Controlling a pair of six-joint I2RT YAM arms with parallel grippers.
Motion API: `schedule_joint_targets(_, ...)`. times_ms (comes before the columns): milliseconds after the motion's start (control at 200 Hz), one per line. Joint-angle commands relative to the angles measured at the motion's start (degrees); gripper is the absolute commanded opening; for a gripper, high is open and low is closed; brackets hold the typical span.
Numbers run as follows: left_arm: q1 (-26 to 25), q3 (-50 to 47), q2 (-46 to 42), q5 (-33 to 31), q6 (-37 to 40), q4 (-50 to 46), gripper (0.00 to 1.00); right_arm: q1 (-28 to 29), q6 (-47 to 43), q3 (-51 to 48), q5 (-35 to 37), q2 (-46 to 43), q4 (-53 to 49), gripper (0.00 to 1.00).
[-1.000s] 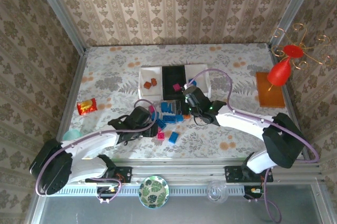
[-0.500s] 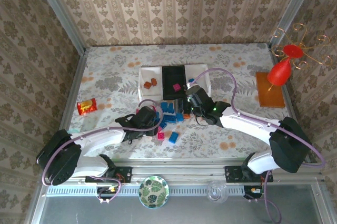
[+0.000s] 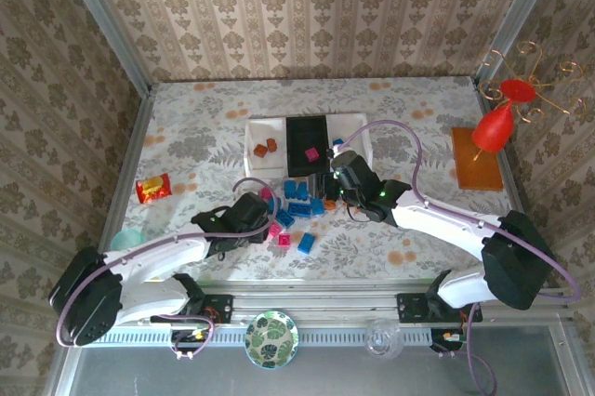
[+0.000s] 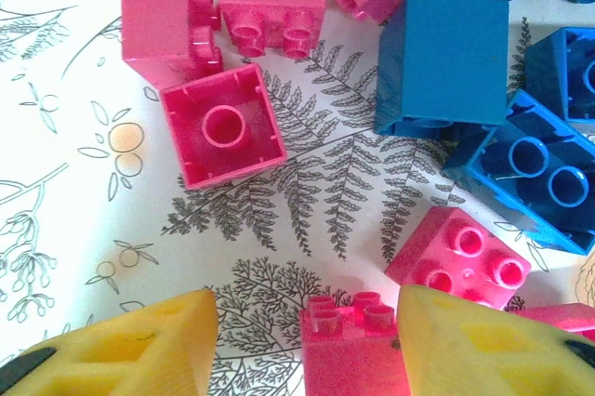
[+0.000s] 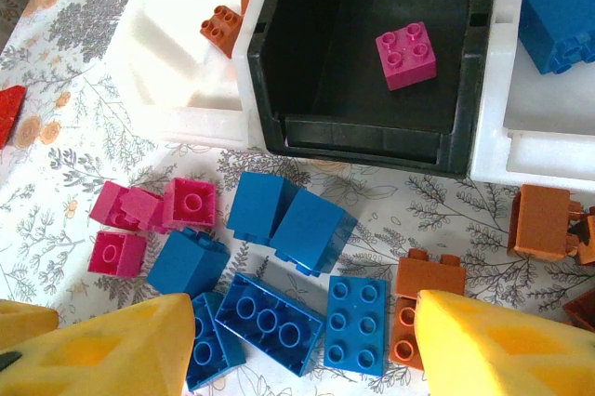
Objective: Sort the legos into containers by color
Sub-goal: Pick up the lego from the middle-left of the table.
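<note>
Three trays stand side by side at the back middle. The left white tray (image 3: 253, 140) (image 5: 177, 52) holds brown bricks (image 5: 223, 26). A magenta brick (image 5: 406, 55) lies in the black tray (image 3: 307, 126) (image 5: 372, 126), and a blue brick (image 5: 558, 19) in the right white tray (image 3: 361, 131). Loose blue bricks (image 5: 279, 322), pink bricks (image 4: 218, 126) and brown-orange bricks (image 5: 429, 277) lie in front. My left gripper (image 4: 307, 322) is open low over the table, and a pink brick (image 4: 353, 349) stands between its fingers against the right one. My right gripper (image 5: 307, 331) hangs open above the blue bricks.
A red-yellow snack packet (image 3: 152, 189) lies at the left, with a teal cup (image 3: 125, 240) near the left edge. An orange-brown mat (image 3: 476, 159) and a red ornament (image 3: 497, 122) on a wire stand sit at the right. Metal rails edge the table.
The left gripper has shifted slightly among the pink bricks and its arm has swung. The right gripper rose a little over the blue bricks.
</note>
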Motion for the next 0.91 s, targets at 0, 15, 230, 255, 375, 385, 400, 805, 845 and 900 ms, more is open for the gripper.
schedule_joint_targets(0,-0.4,-1.1,-1.0,-1.1,-0.9,-2.1,0.56,0.0,1.0,-0.8,1.7,-1.2,0.3,0.66)
schedule_joint_targets(15,-0.4,-1.2,-0.9,-0.9,-0.9,-1.8,0.56,0.0,1.0,-0.8,1.7,-1.2,0.3,0.66)
schedule_joint_targets(230,-0.4,-2.1,2.8,2.9,-0.8,2.5,0.62,0.0,1.0,-0.8,2.0,-1.4,0.2,0.66)
schedule_joint_targets(255,-0.4,-2.1,3.2,2.9,-0.8,2.7,0.62,0.0,1.0,-0.9,2.1,-1.5,0.1,0.66)
schedule_joint_targets(375,-0.4,-2.7,5.0,3.5,-0.6,4.8,0.57,0.0,0.9,-0.9,2.5,-1.9,0.0,0.66)
schedule_joint_targets(385,-0.4,-2.7,5.2,3.4,-0.6,4.9,0.56,0.0,0.8,-0.9,2.6,-1.9,-0.1,0.66)
schedule_joint_targets(400,-0.4,-2.7,5.4,3.5,-0.6,5.2,0.56,0.0,0.8,-0.9,2.7,-1.9,-0.2,0.66)
schedule_joint_targets(805,-0.4,-2.7,9.0,3.7,-0.8,6.3,0.51,-0.1,0.9,-1.0,2.8,-1.5,0.0,0.66)
schedule_joint_targets(845,-0.3,-2.8,8.9,3.5,-0.9,6.1,0.48,-0.1,0.9,-0.9,2.8,-1.5,-0.1,0.66)
schedule_joint_targets(900,-0.4,-2.8,8.5,3.6,-1.0,5.6,0.4,0.0,0.8,-0.9,2.9,-1.4,-0.2,0.66)
